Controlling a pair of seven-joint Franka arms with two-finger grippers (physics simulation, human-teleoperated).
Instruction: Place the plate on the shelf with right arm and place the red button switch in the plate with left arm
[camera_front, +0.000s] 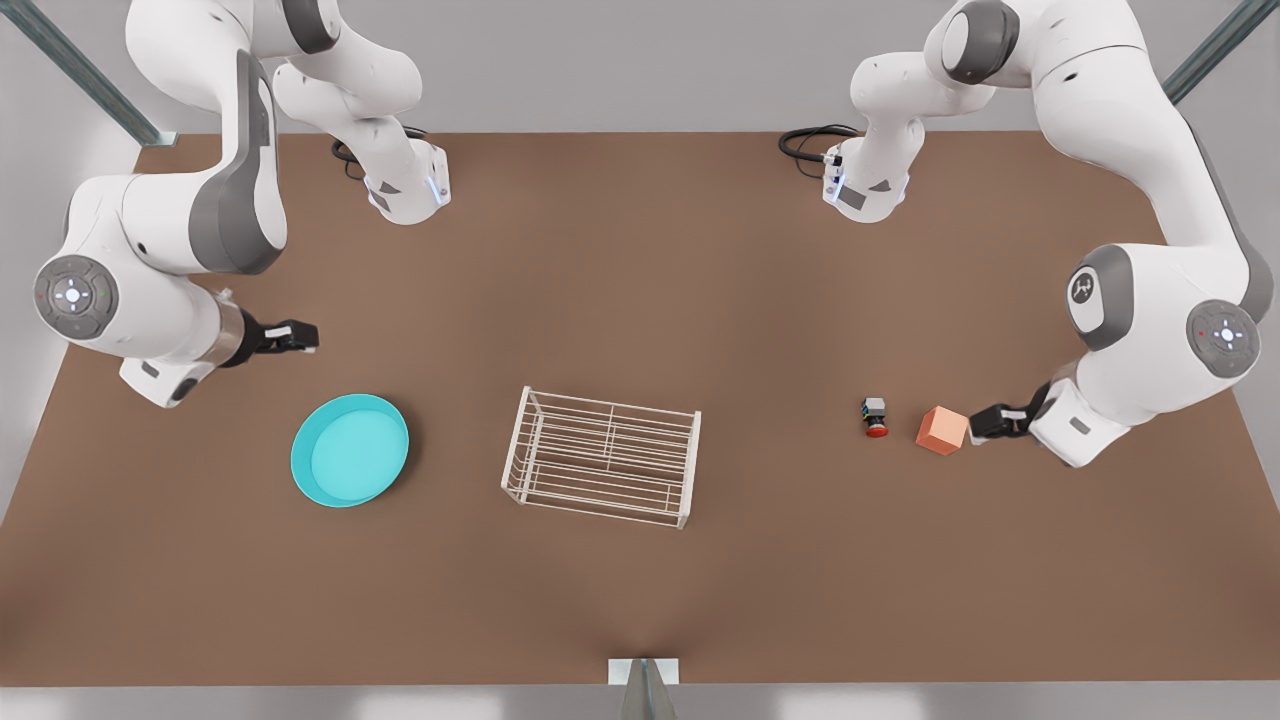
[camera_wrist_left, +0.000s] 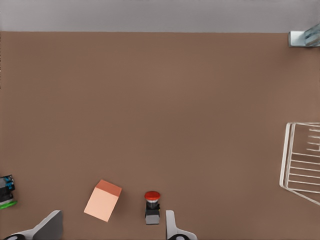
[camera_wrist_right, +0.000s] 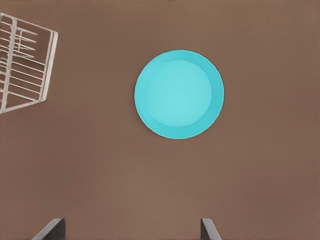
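While nothing is yet moved, the front view shows the turquoise plate (camera_front: 350, 450) flat on the table (camera_front: 640, 270), apart from the white wire shelf (camera_front: 603, 457); the right gripper (camera_front: 297, 337) hovers near it. Left wrist view: left gripper (camera_wrist_left: 112, 226) spread wide, red button switch (camera_wrist_left: 152, 207) and matte salmon cube (camera_wrist_left: 103, 200) between its fingers. Right wrist view: right gripper wide, glossy round plate ahead.

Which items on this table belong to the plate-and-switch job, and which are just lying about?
Job items:
plate, flat on the table
shelf, nothing on it
red button switch
right pincer, open, near the plate
left pincer, open, beside the cube

Lying about:
salmon cube
green-capped switch
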